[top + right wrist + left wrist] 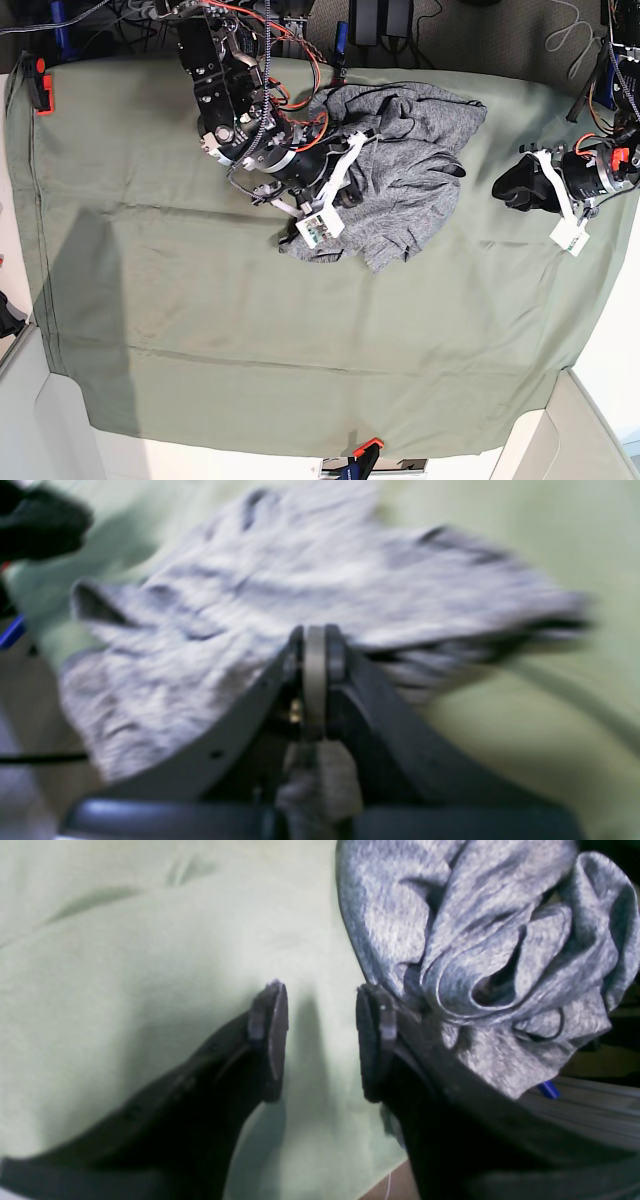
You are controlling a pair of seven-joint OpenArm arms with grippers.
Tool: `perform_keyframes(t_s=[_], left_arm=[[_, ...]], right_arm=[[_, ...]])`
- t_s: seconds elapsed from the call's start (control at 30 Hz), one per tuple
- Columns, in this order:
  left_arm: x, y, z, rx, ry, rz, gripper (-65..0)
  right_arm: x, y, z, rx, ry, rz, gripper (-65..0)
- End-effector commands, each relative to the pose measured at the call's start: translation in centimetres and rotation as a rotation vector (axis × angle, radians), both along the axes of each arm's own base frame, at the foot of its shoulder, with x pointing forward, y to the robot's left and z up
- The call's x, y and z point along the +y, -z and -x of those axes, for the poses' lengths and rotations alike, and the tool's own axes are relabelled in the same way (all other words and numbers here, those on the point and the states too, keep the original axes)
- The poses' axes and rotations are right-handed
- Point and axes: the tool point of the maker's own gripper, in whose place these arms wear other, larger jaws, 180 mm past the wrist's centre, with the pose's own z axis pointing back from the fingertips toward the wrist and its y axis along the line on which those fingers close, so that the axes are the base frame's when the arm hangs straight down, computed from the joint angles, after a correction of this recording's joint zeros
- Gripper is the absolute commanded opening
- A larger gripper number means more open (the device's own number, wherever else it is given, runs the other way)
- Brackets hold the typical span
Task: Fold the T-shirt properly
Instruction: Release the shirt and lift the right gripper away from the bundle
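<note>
The heathered grey T-shirt (405, 170) lies crumpled on the back middle of the green cloth. My right gripper (325, 200) is moving in the air above its left part. The right wrist view is blurred, but it shows that gripper (315, 650) shut, with a strip of the T-shirt (280, 595) pinched between the pads and a tuft hanging below. My left gripper (510, 188) hovers just right of the shirt. In its own view the left gripper (322, 1040) stands open over bare green cloth, nothing between the fingers. Bunched folds of the T-shirt (480, 940) show beyond its right finger (375, 1040).
An olive-green cloth sheet (200, 300) covers the whole table. Red clamps (40, 85) pin it at the back left and at the front edge (365, 447). Cables and electronics crowd the back edge (380, 25). The cloth's right edge (600, 300) runs close behind the left arm.
</note>
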Motion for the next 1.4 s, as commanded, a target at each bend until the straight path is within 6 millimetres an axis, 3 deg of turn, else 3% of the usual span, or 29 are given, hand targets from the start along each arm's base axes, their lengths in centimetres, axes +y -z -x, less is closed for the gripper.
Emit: perform_keyframes(t_s=[0.0,0.13,0.43,0.57,0.67,0.83,0.93,1.1,1.37], left_arm=[[0.4,-1.7,-1.2,-0.059,0.005,-0.005,-39.4],[0.6,-2.2,-1.6,-0.075,-0.002,-0.002,-39.4],[4.2,-6.5,-3.3,-0.207,-0.129,0.034,-39.4],[4.9,-7.1,-3.3,-0.224,-0.15,0.032,-39.4],[4.5,-7.1,-3.1,-0.213,-0.146,0.057,-39.4],[3.5,-6.5,-2.5,-0.165,-0.115,0.086,-39.4],[3.3,-6.3,-2.4,-0.158,-0.111,0.087,-39.4],[3.3,-6.1,-2.3,-0.153,-0.111,0.088,-39.5],[3.2,-5.3,-1.5,-0.125,-0.113,0.089,-39.5]], right_arm=[[1.5,-0.9,0.2,-0.012,-0.033,-0.048,-65.0],[5.9,-0.2,4.1,0.025,-0.222,-0.113,-65.0],[11.6,-4.2,9.7,-0.105,-0.589,-0.198,-65.0],[12.2,-5.3,8.9,-0.15,-0.583,-0.191,-65.0],[10.7,-5.5,5.7,-0.208,-0.467,-0.131,-65.0],[6.5,-5.9,-1.0,-0.257,-0.259,-0.047,-65.0],[4.1,-5.6,-3.1,-0.226,-0.193,0.003,-65.0],[1.0,-3.9,-3.8,-0.173,-0.131,0.042,-65.0],[-2.1,-1.0,-2.4,-0.096,-0.143,0.065,-65.0]])
